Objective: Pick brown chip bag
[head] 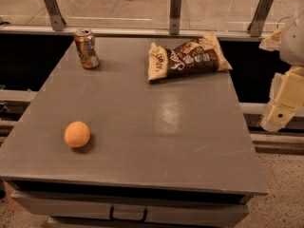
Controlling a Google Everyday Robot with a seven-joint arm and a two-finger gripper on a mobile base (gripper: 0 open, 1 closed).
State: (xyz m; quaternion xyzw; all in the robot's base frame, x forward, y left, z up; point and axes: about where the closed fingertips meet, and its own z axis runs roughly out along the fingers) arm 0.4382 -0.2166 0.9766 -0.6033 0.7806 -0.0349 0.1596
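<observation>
Camera view: the crinkly dark-brown chip bag [187, 58] with pale tan ends lies flat on the far right part of the grey tabletop [142, 122], its long axis running left to right. The cream-coloured gripper [285, 99] hangs beyond the table's right edge, so the bag lies to its left and farther off. The gripper is spread wide open.

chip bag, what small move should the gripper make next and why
Probably swing the gripper left and toward the far side, over the chip bag. The gripper hangs off the right edge of the table, not above the bag. The bag lies flat at the far right, apart from the can and the orange, so the way looks open.
</observation>
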